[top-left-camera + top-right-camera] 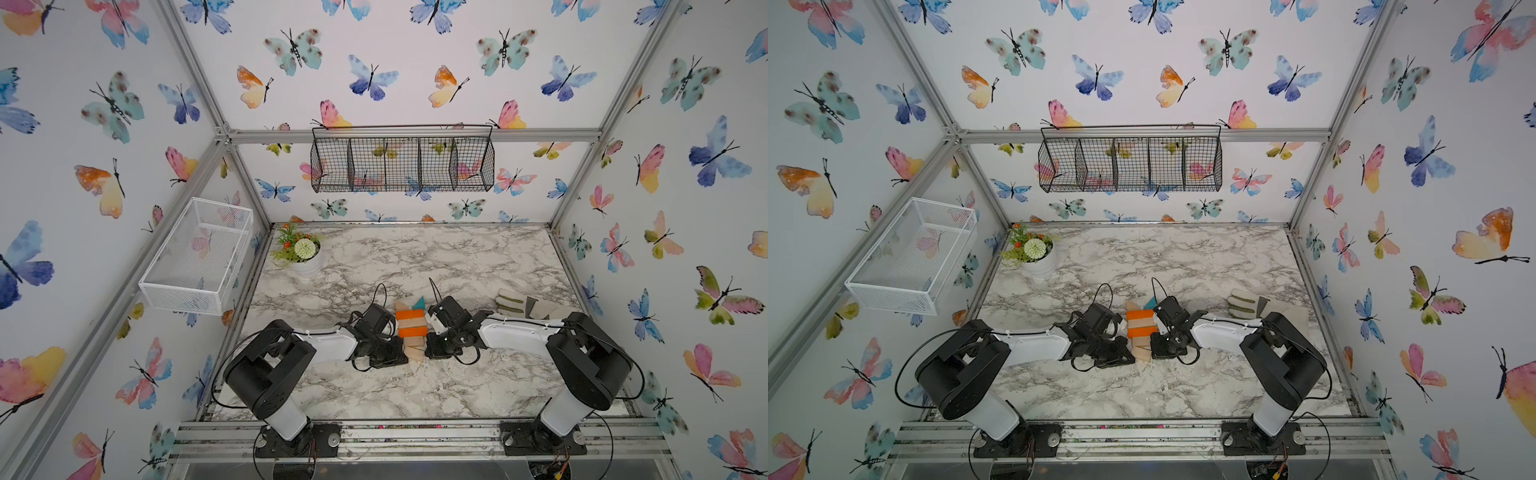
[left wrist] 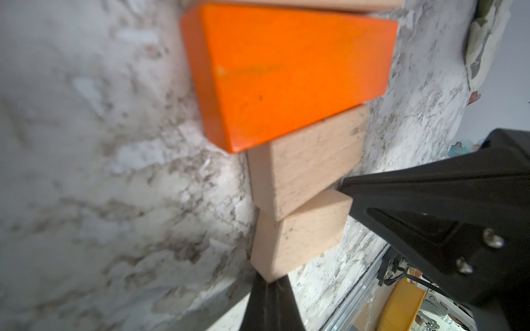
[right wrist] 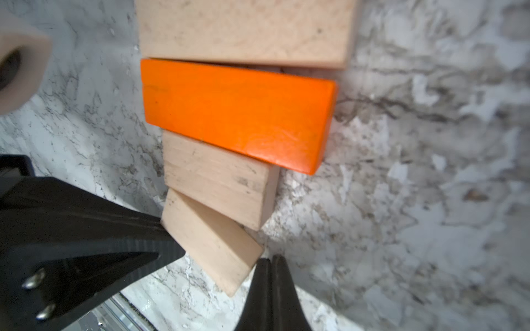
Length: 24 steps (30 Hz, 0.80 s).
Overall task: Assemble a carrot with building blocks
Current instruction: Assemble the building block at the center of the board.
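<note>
**Desk:** What is showing on the left?

**Photographer:** A white mesh basket (image 1: 195,253) is hanging on the left wall. A pot of flowers (image 1: 301,249) is standing at the 10 o'clock corner of the marbled surface (image 1: 415,257).

**Desk:** And the left arm?

**Photographer:** The left gripper (image 1: 402,356) is lying low at 9 o'clock of the carrot's narrow end. Its jaws are pressed fully together and gripping nothing. In the right wrist view its tip is touching the side of the smallest tan block (image 3: 212,249).

**Desk:** Where is the carrot sitting?

**Photographer:** The carrot (image 1: 411,328) is lying flat between the two arms, a little toward 6 o'clock from the middle of the surface. Its tan triangle (image 1: 401,307) and teal triangle (image 1: 419,302) are sitting at its 12 o'clock end. The orange and tan bars are alternating down to the 6 o'clock tip, where the smallest tan block is sitting skewed against its neighbour.

**Desk:** And on the right?

**Photographer:** The right gripper (image 1: 430,351) is facing in from 3 o'clock, also closed tight and empty. In the left wrist view its tip is meeting the seam between the last two tan blocks. A work glove (image 1: 523,305) is lying near the surface's 3 o'clock edge, well apart from the carrot.
</note>
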Each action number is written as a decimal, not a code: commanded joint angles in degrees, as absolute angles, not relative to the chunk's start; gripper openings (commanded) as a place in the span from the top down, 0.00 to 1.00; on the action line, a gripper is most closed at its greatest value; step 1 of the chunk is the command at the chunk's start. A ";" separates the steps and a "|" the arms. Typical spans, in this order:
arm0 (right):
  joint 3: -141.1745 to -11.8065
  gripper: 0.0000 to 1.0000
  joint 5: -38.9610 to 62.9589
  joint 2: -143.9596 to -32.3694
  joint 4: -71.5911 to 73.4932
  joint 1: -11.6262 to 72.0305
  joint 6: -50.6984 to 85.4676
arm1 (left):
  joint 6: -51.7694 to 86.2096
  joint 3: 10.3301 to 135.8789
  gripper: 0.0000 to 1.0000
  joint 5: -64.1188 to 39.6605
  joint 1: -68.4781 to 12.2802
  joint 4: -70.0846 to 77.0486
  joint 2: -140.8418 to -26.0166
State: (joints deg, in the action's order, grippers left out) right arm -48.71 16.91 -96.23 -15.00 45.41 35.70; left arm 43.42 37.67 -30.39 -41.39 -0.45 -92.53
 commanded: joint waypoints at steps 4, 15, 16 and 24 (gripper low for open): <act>-49.37 0.98 15.60 -95.62 -19.22 45.09 34.28 | 42.36 37.62 1.00 -31.51 -41.70 -1.14 -92.47; -47.20 0.98 16.54 -93.41 -19.55 45.09 34.96 | 42.27 38.92 1.00 -31.58 -41.83 -1.46 -93.08; -47.24 0.98 16.74 -93.50 -19.14 45.09 35.15 | 42.44 39.03 1.00 -31.62 -41.84 -1.48 -93.08; -49.26 0.98 18.63 -95.88 -17.62 45.09 35.38 | 42.82 39.42 1.00 -31.48 -42.85 -1.41 -92.72</act>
